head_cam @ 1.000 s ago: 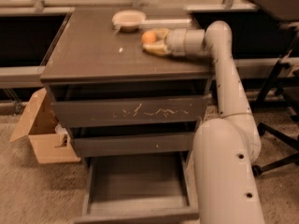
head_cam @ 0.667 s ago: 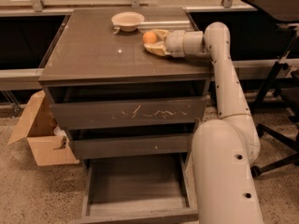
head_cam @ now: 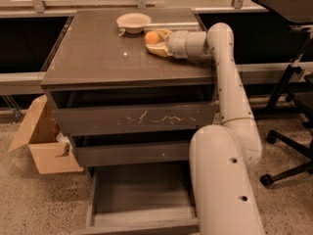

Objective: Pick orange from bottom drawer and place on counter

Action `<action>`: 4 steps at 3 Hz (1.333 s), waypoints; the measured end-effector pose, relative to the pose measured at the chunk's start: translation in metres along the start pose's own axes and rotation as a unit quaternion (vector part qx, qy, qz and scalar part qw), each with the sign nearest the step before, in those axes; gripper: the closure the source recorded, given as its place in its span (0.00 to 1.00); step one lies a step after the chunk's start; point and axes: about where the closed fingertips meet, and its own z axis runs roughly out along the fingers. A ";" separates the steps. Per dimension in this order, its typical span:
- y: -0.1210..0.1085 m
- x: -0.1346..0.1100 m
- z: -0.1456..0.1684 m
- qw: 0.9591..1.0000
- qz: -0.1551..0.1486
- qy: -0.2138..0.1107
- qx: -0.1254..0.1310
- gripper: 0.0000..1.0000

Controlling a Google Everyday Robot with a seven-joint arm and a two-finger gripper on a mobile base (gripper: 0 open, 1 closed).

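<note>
The orange (head_cam: 152,37) sits low over the counter (head_cam: 98,58), near its back right, between the pale fingers of my gripper (head_cam: 157,41). The gripper reaches in from the right and is shut on the orange. Whether the orange touches the countertop I cannot tell. The bottom drawer (head_cam: 142,199) is pulled out below and its tray shows nothing inside. My white arm (head_cam: 225,82) runs from the lower right up over the cabinet's right side and hides the drawer's right part.
A cream bowl (head_cam: 133,21) stands on the counter just left and behind the orange. The top drawer with pale scratch marks (head_cam: 132,119) is closed. A cardboard box (head_cam: 41,146) lies on the floor at left. An office chair's base (head_cam: 288,165) is at right.
The gripper with the orange has edged slightly left toward the bowl. The bowl and drawers have not moved.
</note>
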 end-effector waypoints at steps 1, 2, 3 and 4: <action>-0.002 -0.004 -0.001 1.000 0.000 0.000 0.000 0.81; -0.002 -0.004 -0.001 1.000 0.000 0.000 0.000 0.58; -0.002 -0.004 -0.001 1.000 0.000 0.000 0.000 0.34; -0.002 -0.004 0.000 1.000 0.000 0.000 0.000 0.11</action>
